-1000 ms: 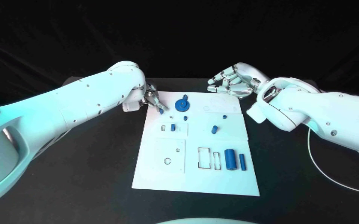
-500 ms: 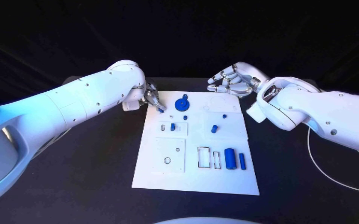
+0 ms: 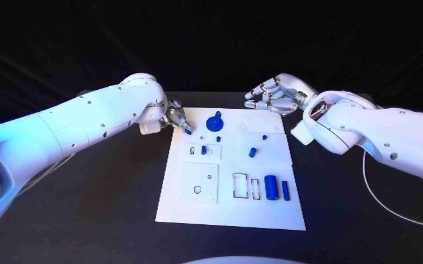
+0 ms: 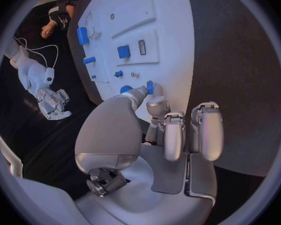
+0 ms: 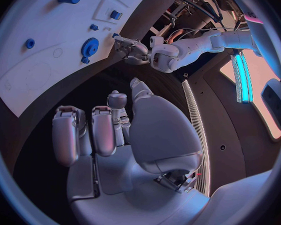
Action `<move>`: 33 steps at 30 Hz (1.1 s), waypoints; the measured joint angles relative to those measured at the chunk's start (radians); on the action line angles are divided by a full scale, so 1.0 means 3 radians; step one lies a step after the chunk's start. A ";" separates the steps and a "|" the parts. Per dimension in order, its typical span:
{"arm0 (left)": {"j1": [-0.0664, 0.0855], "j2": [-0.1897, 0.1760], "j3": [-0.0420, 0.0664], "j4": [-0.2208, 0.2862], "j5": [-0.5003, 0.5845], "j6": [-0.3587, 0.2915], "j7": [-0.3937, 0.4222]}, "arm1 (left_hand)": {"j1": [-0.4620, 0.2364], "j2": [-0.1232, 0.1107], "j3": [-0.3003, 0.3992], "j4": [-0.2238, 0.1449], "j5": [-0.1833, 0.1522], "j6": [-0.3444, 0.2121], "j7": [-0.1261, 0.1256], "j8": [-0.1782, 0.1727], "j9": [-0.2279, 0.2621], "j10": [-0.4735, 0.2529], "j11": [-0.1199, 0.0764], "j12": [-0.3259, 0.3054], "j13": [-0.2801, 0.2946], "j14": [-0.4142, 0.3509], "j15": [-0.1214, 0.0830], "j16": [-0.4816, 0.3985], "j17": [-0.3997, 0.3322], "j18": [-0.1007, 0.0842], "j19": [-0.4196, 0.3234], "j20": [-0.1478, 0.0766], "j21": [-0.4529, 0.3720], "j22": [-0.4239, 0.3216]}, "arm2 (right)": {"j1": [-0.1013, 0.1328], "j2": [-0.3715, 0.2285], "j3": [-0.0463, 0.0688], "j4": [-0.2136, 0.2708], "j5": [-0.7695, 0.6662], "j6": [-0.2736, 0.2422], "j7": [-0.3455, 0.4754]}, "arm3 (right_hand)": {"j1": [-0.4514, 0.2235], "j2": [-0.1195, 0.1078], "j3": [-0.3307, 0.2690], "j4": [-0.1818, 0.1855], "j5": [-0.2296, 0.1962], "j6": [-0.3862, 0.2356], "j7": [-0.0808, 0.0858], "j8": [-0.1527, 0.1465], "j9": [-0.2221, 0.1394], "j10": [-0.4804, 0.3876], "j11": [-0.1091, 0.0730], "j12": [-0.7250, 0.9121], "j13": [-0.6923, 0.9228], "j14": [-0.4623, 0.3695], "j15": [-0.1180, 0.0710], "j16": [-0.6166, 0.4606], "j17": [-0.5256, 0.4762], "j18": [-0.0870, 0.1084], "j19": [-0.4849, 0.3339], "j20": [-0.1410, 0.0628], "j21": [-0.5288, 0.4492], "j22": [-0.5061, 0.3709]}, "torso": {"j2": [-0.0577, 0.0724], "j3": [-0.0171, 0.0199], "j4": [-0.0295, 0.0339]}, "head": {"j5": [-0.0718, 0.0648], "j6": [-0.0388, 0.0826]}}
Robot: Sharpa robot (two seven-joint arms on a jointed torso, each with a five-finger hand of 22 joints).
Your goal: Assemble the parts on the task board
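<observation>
Head view: left hand (image 3: 173, 117) pinches a small blue part (image 3: 187, 131) at the white board (image 3: 231, 212) edge; right hand (image 3: 273, 98) hovers curled, empty; next, seating it in a slot

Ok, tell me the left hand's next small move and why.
Probably carry the small blue piece inward over the white board toward an empty slot and lower it. The left hand pinches that piece at the board's far left corner, above the surface, beside the blue gear. The right hand hovers off the far edge with its fingers curled, holding nothing.
</observation>
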 measured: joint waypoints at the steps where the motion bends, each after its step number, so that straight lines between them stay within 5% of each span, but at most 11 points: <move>1: 0.0000 -0.0050 -0.0003 0.0080 0.0026 -0.0033 0.0002 | -0.0017 -0.0017 0.0012 -0.0001 0.0023 0.0000 0.0000 0.0007 0.0004 0.0007 0.0007 0.0013 0.0005 0.0000 0.0000 0.0000 0.0000 0.0000 0.0000 0.0000 0.0000 0.0000 | 0.0000 -0.0002 0.0000 0.0000 0.0000 0.0000 0.0000 | 0.0000 0.0000 0.0000 0.0000 0.0000 0.0000 0.0000 0.0000 0.0000 0.0000 0.0000 0.0000 0.0000 0.0000 0.0000 0.0000 0.0000 0.0000 0.0000 0.0000 0.0000 0.0000 | 0.0000 0.0000 0.0000 | -0.0002 0.0000; 15: -0.0135 -0.0532 -0.0054 0.0876 0.0155 -0.0537 0.0099 | -0.0138 -0.0106 0.0156 -0.0092 0.0233 0.0026 -0.0011 0.0056 0.0019 0.0084 -0.0015 0.0067 0.0066 0.0000 0.0000 0.0000 0.0000 0.0000 0.0000 0.0000 0.0053 0.0003 | -0.0002 -0.0014 -0.0001 -0.0005 -0.0001 0.0006 -0.0001 | 0.0000 0.0000 0.0000 0.0000 0.0000 0.0000 0.0000 0.0000 0.0000 0.0000 0.0000 0.0000 0.0000 0.0000 0.0000 0.0000 -0.0001 0.0000 0.0000 0.0000 0.0000 0.0000 | -0.0003 0.0000 0.0011 | 0.0004 -0.0007; 21: -0.0200 -0.0578 -0.0065 0.0966 0.0110 -0.0641 0.0145 | -0.0143 -0.0111 0.0165 -0.0101 0.0244 0.0031 -0.0006 0.0056 0.0018 0.0085 -0.0016 0.0067 0.0066 0.0000 0.0000 0.0000 0.0000 0.0000 0.0000 0.0000 0.0053 0.0002 | -0.0004 -0.0012 -0.0002 -0.0008 -0.0001 0.0008 -0.0001 | 0.0000 0.0000 -0.0002 0.0002 0.0012 0.0000 0.0000 0.0002 0.0000 0.0000 0.0000 0.0000 0.0000 0.0000 0.0000 0.0000 0.0002 0.0000 0.0000 0.0000 0.0000 -0.0001 | -0.0007 -0.0006 0.0019 | 0.0005 -0.0012; 33: -0.0228 -0.0570 -0.0070 0.0984 0.0010 -0.0629 0.0169 | -0.0178 -0.0145 0.0210 -0.0147 0.0244 0.0032 -0.0006 0.0056 0.0016 0.0095 -0.0025 0.0067 0.0069 0.0000 0.0000 0.0000 -0.0001 0.0000 0.0000 0.0000 0.0053 0.0002 | -0.0009 -0.0009 -0.0004 -0.0012 -0.0001 0.0014 -0.0001 | 0.0000 0.0000 -0.0010 0.0010 0.0019 0.0000 0.0000 0.0013 0.0000 0.0000 0.0000 0.0000 0.0000 0.0000 0.0000 0.0000 0.0002 0.0000 0.0000 0.0000 0.0000 -0.0001 | -0.0003 -0.0006 0.0015 | 0.0010 -0.0021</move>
